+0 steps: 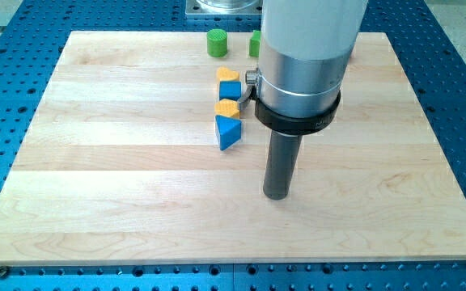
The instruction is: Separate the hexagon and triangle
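Wooden desk (95, 202) on blue perforated base; my tip (276, 195) rests on bare board, toward the view's bottom-right of a block column; my end effector is a plain rod, gripping nothing. Orange hexagon (227, 108) touches blue triangle (227, 132) below it; both judged light, rigid, free-sliding; push the triangle's flat side.

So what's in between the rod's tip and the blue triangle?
Nothing. In the camera view, only bare wooden board lies between my tip and the blue triangle, up and to the view's left.
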